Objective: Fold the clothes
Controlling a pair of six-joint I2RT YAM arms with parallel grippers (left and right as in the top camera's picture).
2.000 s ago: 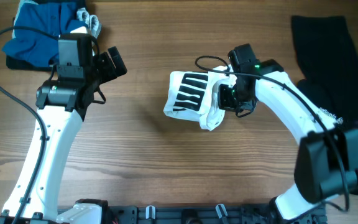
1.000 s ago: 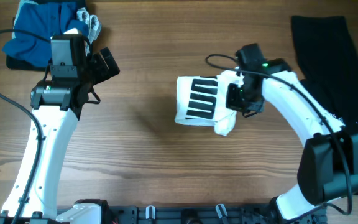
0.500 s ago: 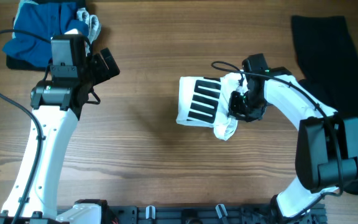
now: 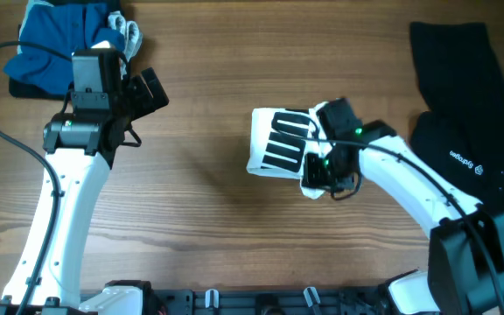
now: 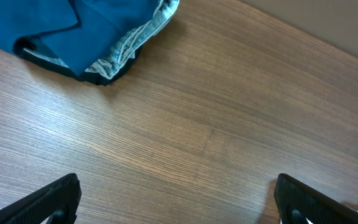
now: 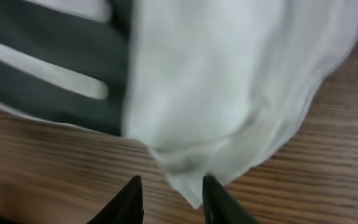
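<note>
Table point(image 4: 217, 105): brown wood, grain running left to right in overhead view, darker wavy streaks toward near-left corner. Same wood fills left wrist view and lower part of right wrist view (blurred there).

Rail point(image 4: 261, 302): black, along near table edge, small brackets on it, detail too small to tell.

Backdrop point(image 5: 328, 18): plain grey-beige strip past table edge, upper right of left wrist view.

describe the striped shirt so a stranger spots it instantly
Near the middle of the wooden table, between the blue garment at far left and the black garment at right, lies a folded bundle. That is the white T-shirt, the only one printed with black bars.
</note>
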